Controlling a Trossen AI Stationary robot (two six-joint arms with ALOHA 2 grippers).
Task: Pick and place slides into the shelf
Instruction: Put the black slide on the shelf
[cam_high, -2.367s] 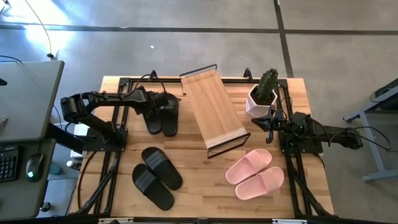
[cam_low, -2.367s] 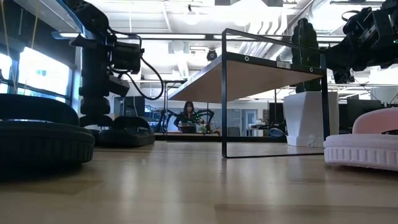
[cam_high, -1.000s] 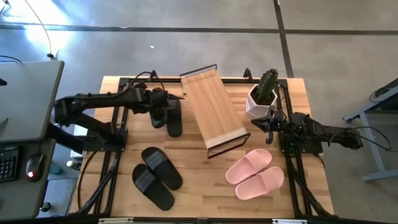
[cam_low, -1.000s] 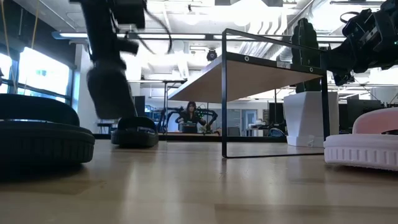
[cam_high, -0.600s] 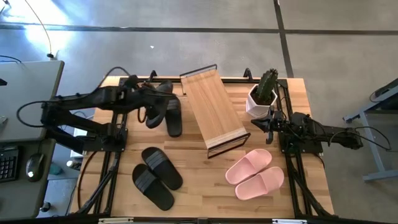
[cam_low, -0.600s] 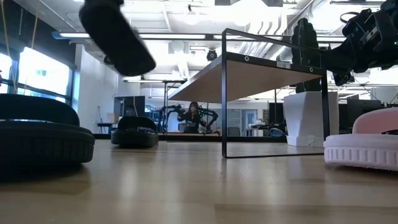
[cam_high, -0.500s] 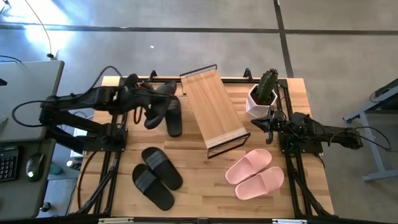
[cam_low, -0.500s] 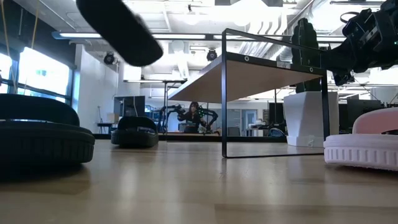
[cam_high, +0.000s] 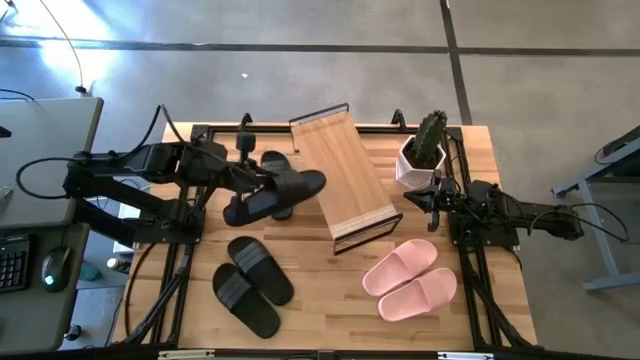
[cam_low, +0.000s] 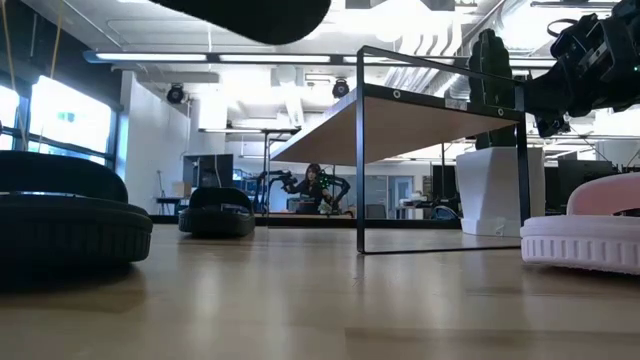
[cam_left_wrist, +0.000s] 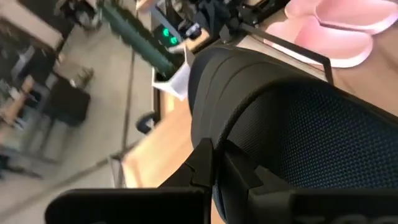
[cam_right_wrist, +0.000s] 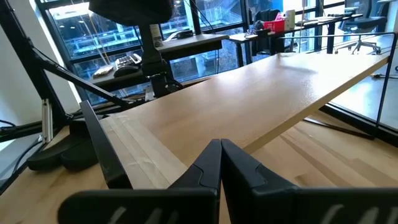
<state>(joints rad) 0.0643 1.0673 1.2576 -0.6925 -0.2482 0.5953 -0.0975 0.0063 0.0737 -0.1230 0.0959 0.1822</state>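
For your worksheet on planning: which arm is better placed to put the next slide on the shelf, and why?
The left. Its gripper already carries a black slide raised beside the shelf. The right gripper holds nothing, resting near the shelf's other side.

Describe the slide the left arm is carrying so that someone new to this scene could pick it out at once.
Start at the slanted wooden shelf mid-table. Just off its left edge, the left gripper holds one black slide above the table, toe toward the shelf. Unlike the black slide lying behind it and the black pair nearer the front, it is airborne.
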